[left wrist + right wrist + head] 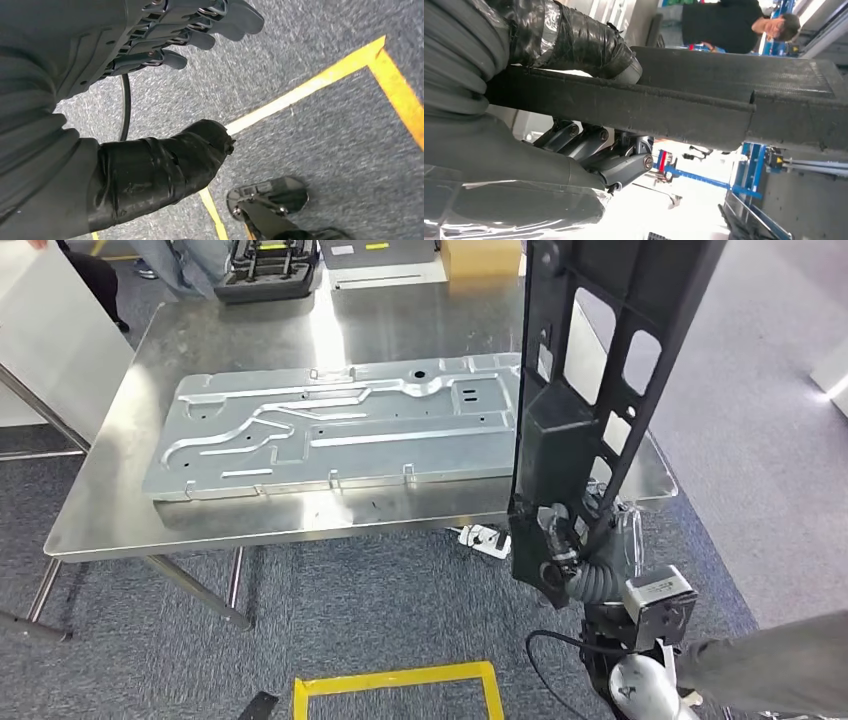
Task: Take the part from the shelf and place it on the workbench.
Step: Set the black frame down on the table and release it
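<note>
Now our right hand (560, 545) grips the black part (590, 370), which rises upright at frame right. It stands over the desk (250, 330) edge; our left hand (165, 35) hangs empty, fingers apart.

Bright overhead light, glare streak on steel workbench (330, 335), blown-out right wrist background

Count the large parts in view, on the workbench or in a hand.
2. A silver stamped metal panel lies flat on the workbench. A black plastic frame part is held upright by the right hand at the workbench's right end. Others may be out of frame.
</note>
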### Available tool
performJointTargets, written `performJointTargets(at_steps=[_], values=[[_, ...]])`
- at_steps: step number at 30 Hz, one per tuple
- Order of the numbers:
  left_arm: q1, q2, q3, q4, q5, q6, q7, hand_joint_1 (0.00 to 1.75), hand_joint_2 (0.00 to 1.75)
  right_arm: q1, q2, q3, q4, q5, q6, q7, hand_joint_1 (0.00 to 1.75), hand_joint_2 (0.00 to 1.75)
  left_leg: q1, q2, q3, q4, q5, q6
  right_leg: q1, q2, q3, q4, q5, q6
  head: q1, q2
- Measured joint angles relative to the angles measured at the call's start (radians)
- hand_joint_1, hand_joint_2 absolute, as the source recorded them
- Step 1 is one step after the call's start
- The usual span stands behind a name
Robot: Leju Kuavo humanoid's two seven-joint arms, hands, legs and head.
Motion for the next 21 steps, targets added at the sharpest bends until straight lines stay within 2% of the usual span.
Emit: performJointTargets(at_steps=[1,2,3,4,6,8,9,10,12,13,14,16,17,18,19,20,21], values=[[0.000,0.000,0.000,0.000,0.000,0.000,0.000,0.00,1.75,0.002,-0.001,0.000,-0.001,0.005,-0.002,0.004,1.75,1.75,0.003,0.000,-0.044,0.059,-0.024,-0.005,0.000,0.000,0.007,0.000,-0.007,0.000,0.000,0.000],[0.002,0.000,0.000,0.000,0.001,0.000,0.001,0.00,1.75,0.006,-0.002,0.000,-0.001,0.009,-0.003,0.008,1.75,1.75,0.006,0.000,-0.077,0.094,-0.040,-0.009,-0.001,0.001,0.016,0.000,-0.015,0.001,0.000,0.000],[0.004,0.000,0.000,0.000,0.001,0.000,0.003,0.00,1.75,0.009,-0.003,0.000,-0.001,0.012,-0.003,0.011,1.75,1.75,0.007,0.001,-0.094,0.095,-0.038,-0.010,-0.001,0.002,0.027,0.000,-0.024,0.002,0.000,0.000],[0.006,0.000,0.000,0.000,0.001,0.000,0.004,0.00,1.75,0.012,-0.003,0.000,-0.001,0.015,-0.004,0.014,1.75,1.75,0.008,0.001,-0.095,0.063,-0.014,-0.009,-0.001,0.002,0.041,0.000,-0.034,0.004,0.000,0.000],[0.007,0.000,0.000,0.000,0.001,0.000,0.005,0.00,1.75,0.014,-0.004,0.000,-0.001,0.019,-0.006,0.017,1.75,1.75,0.008,0.001,-0.067,-0.065,0.090,-0.003,-0.001,0.002,0.066,-0.001,-0.054,0.010,0.000,0.000],[0.007,0.001,0.001,0.000,0.001,0.000,0.006,0.00,1.75,0.014,-0.005,0.000,-0.002,0.024,-0.007,0.021,1.75,1.75,0.002,0.002,-0.046,-0.156,0.153,0.009,0.000,0.004,0.081,-0.003,-0.071,0.020,-0.001,0.000],[0.008,0.001,0.001,0.000,0.002,0.000,0.007,0.00,1.75,0.015,-0.006,0.000,-0.003,0.028,-0.008,0.024,1.75,1.75,0.000,0.002,-0.042,-0.173,0.161,0.015,0.001,0.005,0.086,-0.002,-0.074,0.027,-0.001,0.000],[0.008,0.001,0.001,0.000,0.003,0.000,0.008,0.00,1.75,0.016,-0.008,0.000,-0.005,0.039,-0.012,0.032,1.75,1.75,-0.002,0.002,-0.037,-0.177,0.153,0.022,0.003,0.006,0.092,-0.003,-0.077,0.033,-0.002,0.000],[0.010,0.001,0.001,0.000,0.006,0.001,0.007,0.00,1.75,0.017,-0.014,-0.001,-0.011,0.120,-0.036,0.076,1.75,1.75,0.000,0.002,-0.019,-0.188,0.157,0.036,0.001,0.005,0.091,0.018,-0.081,0.043,-0.001,0.000],[0.009,0.002,0.001,0.000,0.008,0.001,0.006,0.00,1.75,0.016,-0.017,-0.002,-0.014,0.191,-0.055,0.108,1.75,1.75,0.001,0.002,-0.009,-0.191,0.154,0.042,0.000,0.004,0.076,0.050,-0.090,0.046,-0.001,0.000],[0.007,0.002,0.001,0.000,0.011,0.002,0.005,0.00,1.75,0.015,-0.020,-0.003,-0.016,0.264,-0.072,0.140,1.75,1.75,0.002,0.001,-0.001,-0.193,0.151,0.048,-0.001,0.002,0.047,0.102,-0.106,0.049,-0.001,0.000],[0.005,0.004,0.002,0.000,0.014,0.002,0.004,0.00,1.75,0.015,-0.025,-0.004,-0.018,0.360,-0.092,0.177,1.75,1.75,0.001,0.001,0.011,-0.193,0.139,0.055,-0.001,0.001,-0.035,0.229,-0.156,0.055,-0.001,0.000],[0.005,0.004,0.002,0.000,0.015,0.002,0.004,0.00,1.75,0.016,-0.027,-0.004,-0.018,0.376,-0.095,0.185,1.75,1.75,0.001,0.000,0.018,-0.193,0.132,0.056,-0.001,0.001,-0.070,0.271,-0.176,0.057,-0.001,0.000],[0.006,0.005,0.002,0.000,0.015,0.001,0.004,0.00,1.75,0.017,-0.028,-0.004,-0.018,0.382,-0.096,0.192,1.75,1.75,0.001,0.000,0.027,-0.193,0.124,0.055,-0.001,0.001,-0.093,0.284,-0.179,0.058,-0.001,0.000],[0.007,0.006,0.002,0.000,0.016,0.001,0.004,0.00,1.75,0.017,-0.029,-0.004,-0.018,0.385,-0.096,0.196,1.75,1.75,0.001,-0.001,0.039,-0.193,0.115,0.054,-0.001,0.001,-0.096,0.258,-0.157,0.058,-0.001,0.000],[0.007,0.006,0.002,0.000,0.016,0.001,0.004,0.00,1.75,0.017,-0.029,-0.004,-0.019,0.387,-0.097,0.200,1.75,1.75,0.001,-0.002,0.053,-0.193,0.105,0.053,-0.001,0.001,-0.085,0.204,-0.114,0.055,-0.001,0.000],[0.007,0.006,0.002,0.000,0.016,0.001,0.003,0.00,1.75,0.017,-0.030,-0.004,-0.019,0.391,-0.098,0.203,1.75,1.75,0.001,-0.003,0.063,-0.192,0.095,0.050,0.000,0.001,-0.069,0.135,-0.057,0.051,0.000,0.000]])
